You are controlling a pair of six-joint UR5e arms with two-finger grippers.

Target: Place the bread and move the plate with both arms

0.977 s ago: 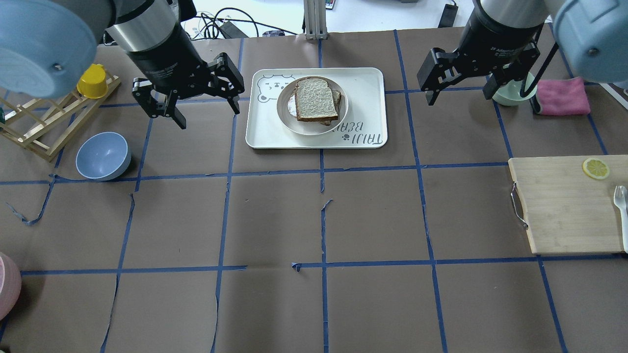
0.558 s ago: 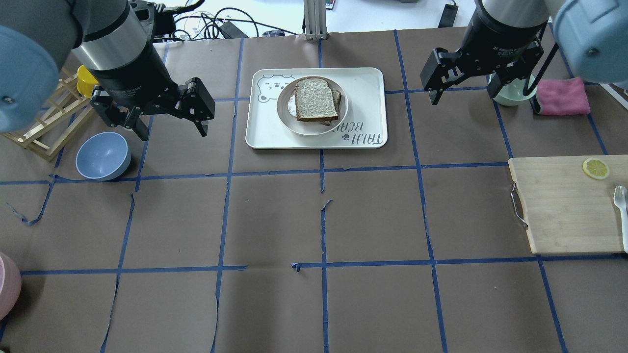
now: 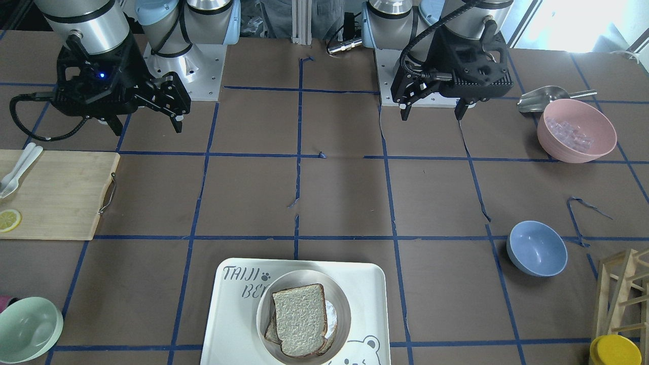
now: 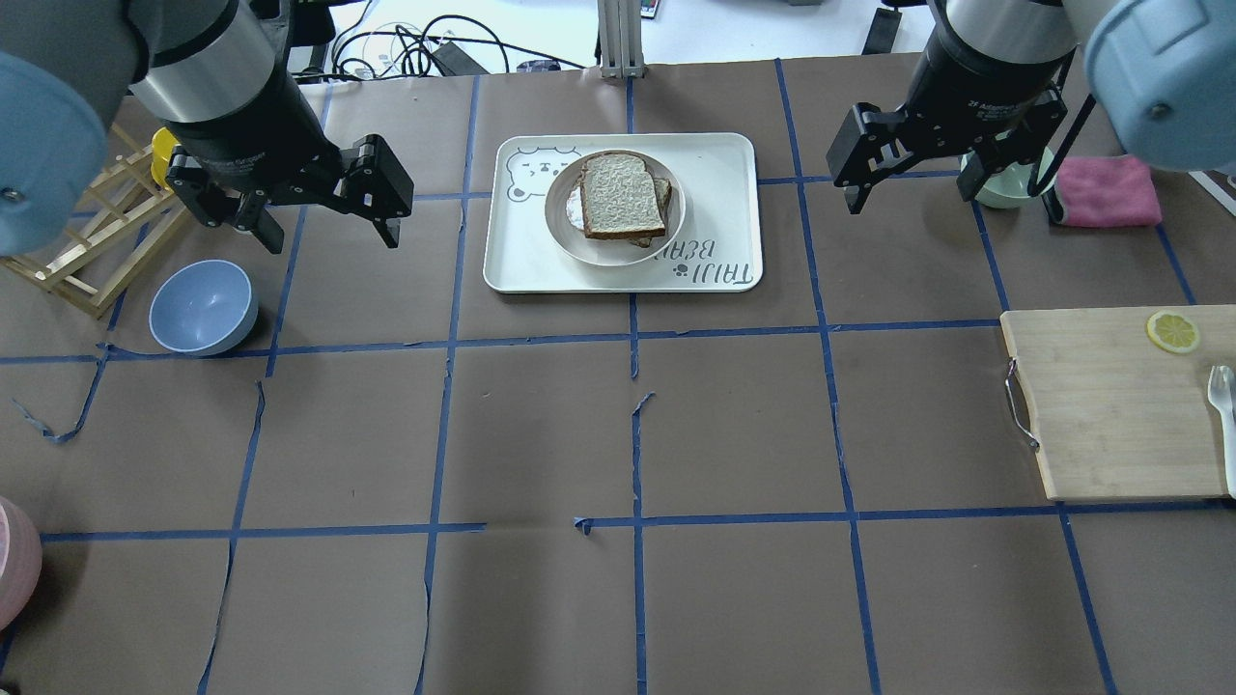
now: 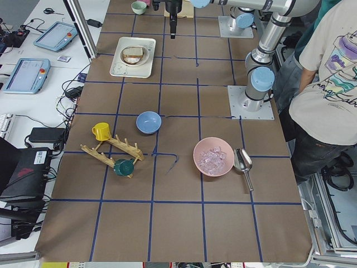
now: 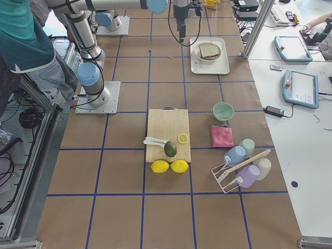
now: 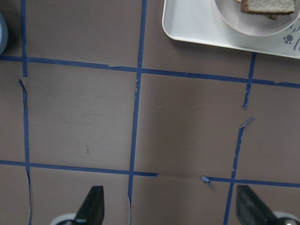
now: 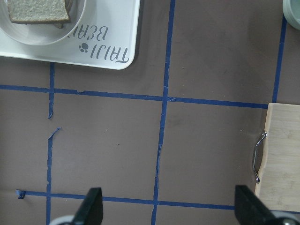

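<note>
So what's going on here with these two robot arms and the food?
Nothing is being held at this moment. A plain brown-crusted slice of bread lies on another slice in a round cream-white plate, which sits on a white rectangular bear-printed tray. The robot's left hand and right hand hover open and empty on either side of the tray, touching nothing. The plate is not yet gripped.

The brown, blue-taped table carries a tray, cutting board and blue bowl.
</note>
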